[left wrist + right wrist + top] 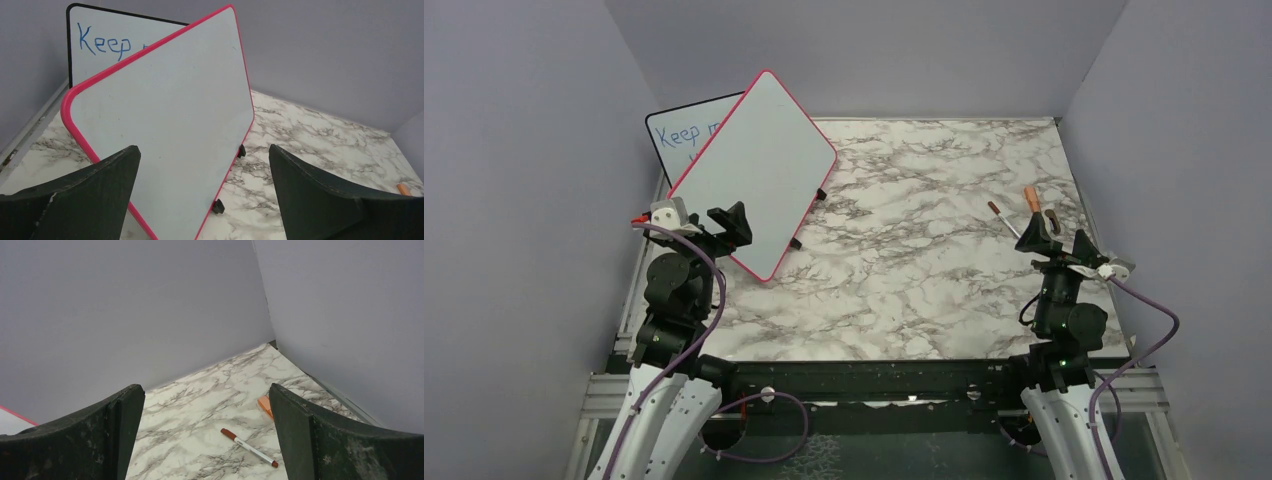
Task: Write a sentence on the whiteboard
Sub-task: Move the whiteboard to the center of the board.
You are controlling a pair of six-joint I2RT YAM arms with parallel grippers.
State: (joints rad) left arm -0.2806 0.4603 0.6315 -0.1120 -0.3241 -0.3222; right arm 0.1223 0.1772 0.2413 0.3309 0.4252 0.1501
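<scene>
Both arms (669,300) show black joints, white lower links, purple cables (1174,322)

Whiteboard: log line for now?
whiteboard: blank | marker: on table | left tool: open, empty | right tool: open, empty

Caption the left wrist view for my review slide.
Open left pincer faces the blank, tilted pink-framed whiteboard, a black-framed board behind it.
</scene>
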